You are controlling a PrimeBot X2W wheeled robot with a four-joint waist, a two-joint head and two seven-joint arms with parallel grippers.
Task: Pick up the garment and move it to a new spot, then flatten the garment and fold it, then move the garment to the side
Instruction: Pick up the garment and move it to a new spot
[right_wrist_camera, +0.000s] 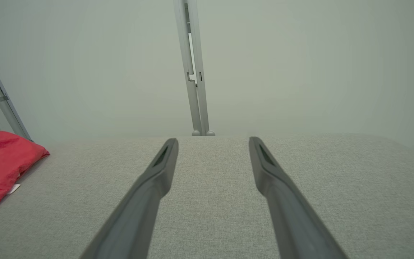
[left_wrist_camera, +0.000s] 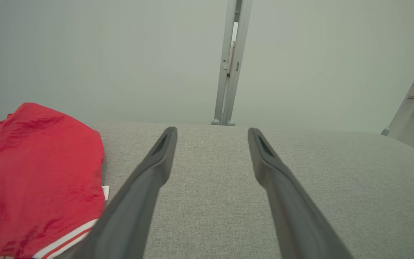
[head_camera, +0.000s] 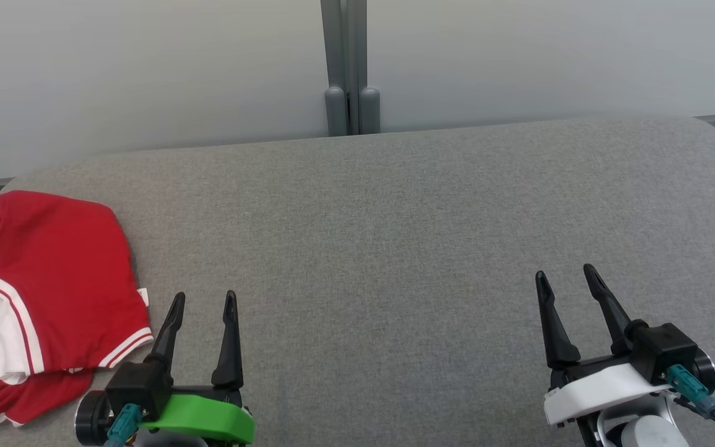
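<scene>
We are seeing red garment (head_camera: 53,279) with white stripes, lying bunched at 9 o'clock edge of grey padded surface (head_camera: 382,236). We are holding left gripper (head_camera: 204,296) at 7 o'clock, jaws spread, nothing between them, just beside garment hem. Right gripper (head_camera: 565,272) is sitting at 5 o'clock, jaws likewise spread and empty, well apart from garment. Grey post (head_camera: 350,62) is standing at 12 o'clock.

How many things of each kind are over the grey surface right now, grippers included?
Garment: 1, red with white stripes, lying at the robot's left.
Grippers: 2, the left gripper and the right gripper, both open and empty.
Total: 3
</scene>
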